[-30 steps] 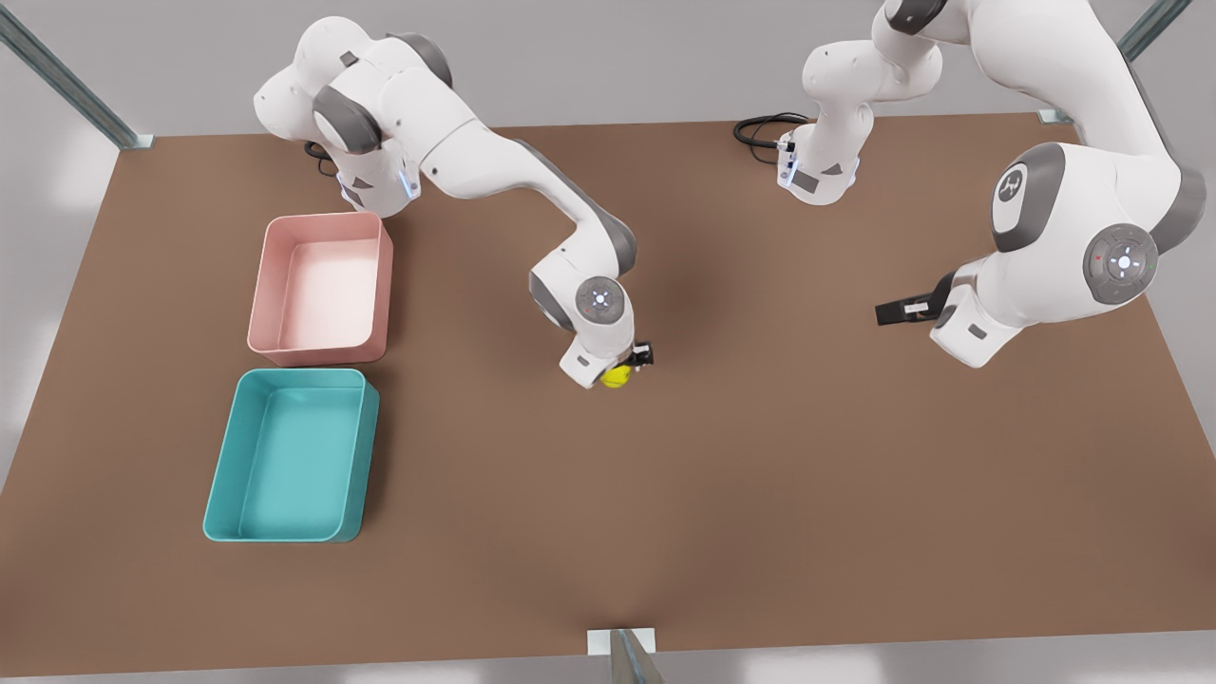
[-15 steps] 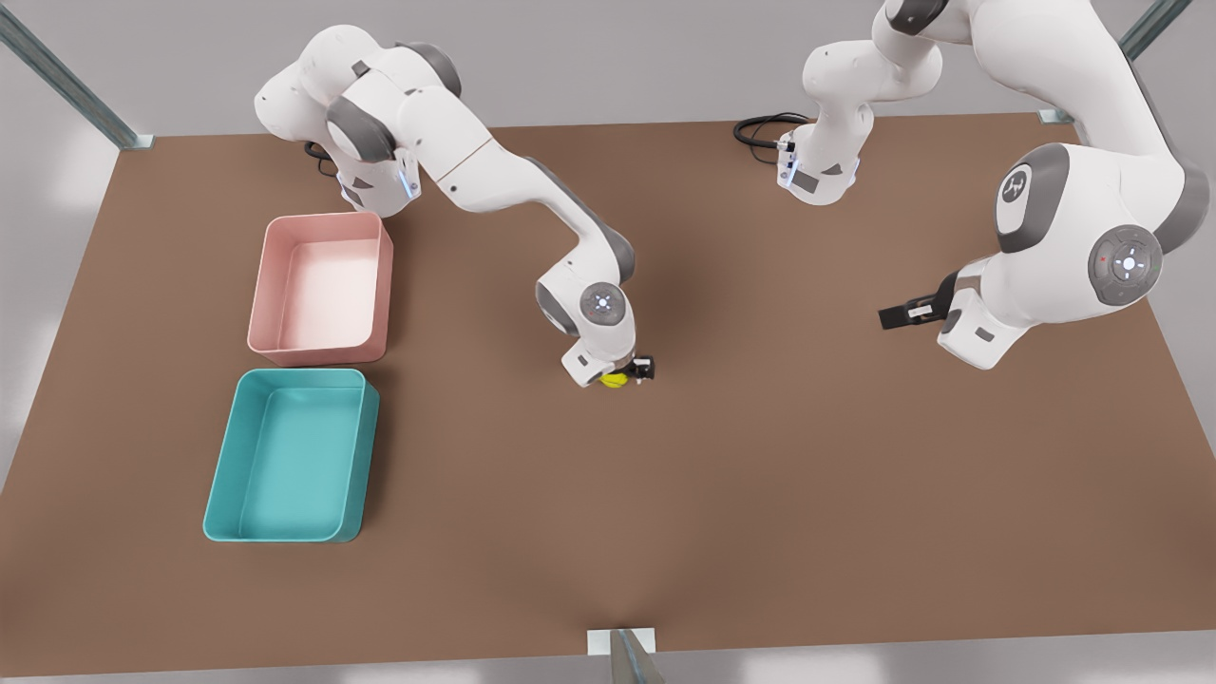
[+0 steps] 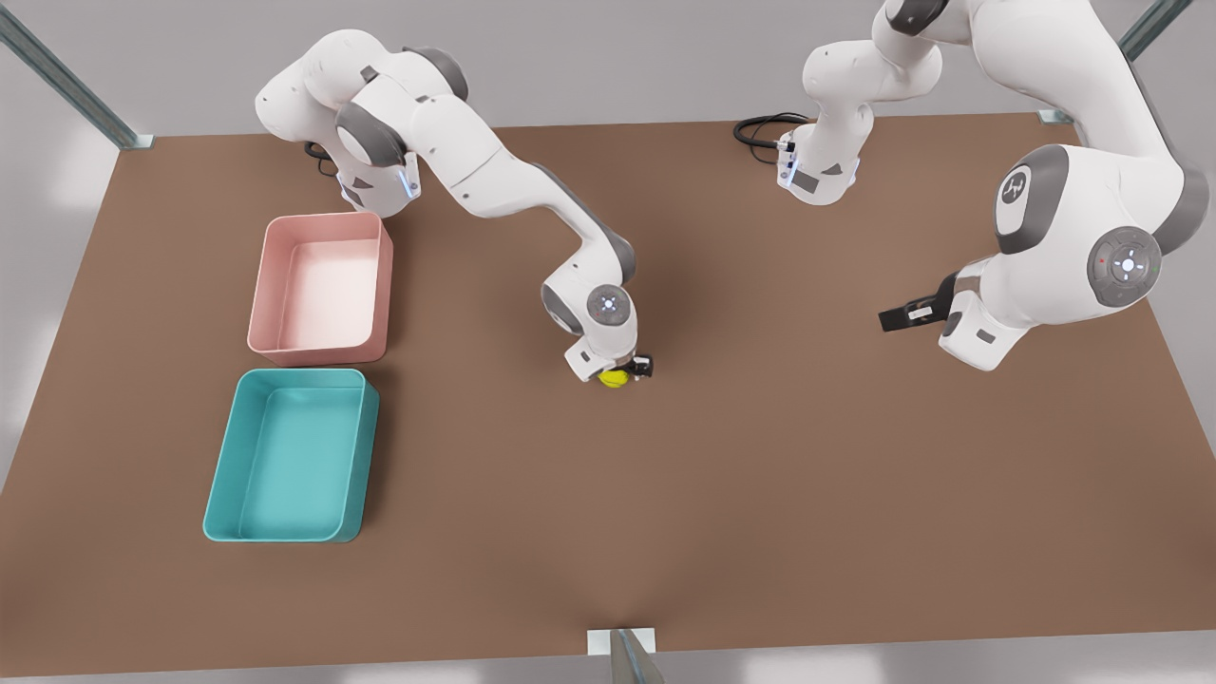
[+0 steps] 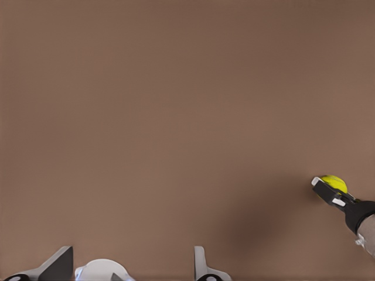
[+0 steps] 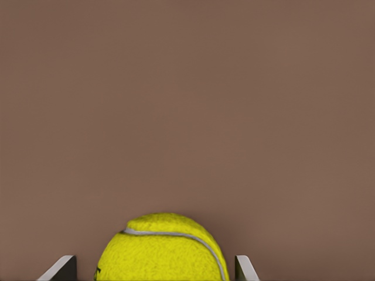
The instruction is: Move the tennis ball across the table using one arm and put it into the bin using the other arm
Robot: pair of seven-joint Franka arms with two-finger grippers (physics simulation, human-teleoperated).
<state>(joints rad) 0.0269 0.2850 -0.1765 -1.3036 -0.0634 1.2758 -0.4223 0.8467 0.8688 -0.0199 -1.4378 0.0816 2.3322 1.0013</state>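
The yellow-green tennis ball [image 3: 615, 378] rests on the brown table [image 3: 779, 494] near its middle. My right gripper [image 3: 627, 369], on the arm at the front view's left, is down over the ball. In the right wrist view the ball [image 5: 161, 249] sits between the two fingertips [image 5: 63, 266] with a small gap on each side, so the right gripper [image 5: 155, 264] is open around it. My left gripper [image 3: 898, 316] hovers open and empty at the front view's right, well away from the ball. From the left wrist view the ball [image 4: 334, 183] appears far off.
A pink bin [image 3: 323, 220] and a teal bin [image 3: 285, 375] stand side by side at the front view's left, both with nothing in them. A black cable [image 3: 760, 128] lies by the far arm base.
My right gripper has come down lower around the ball, which has stayed in place. My left gripper drew back slightly toward the front view's right.
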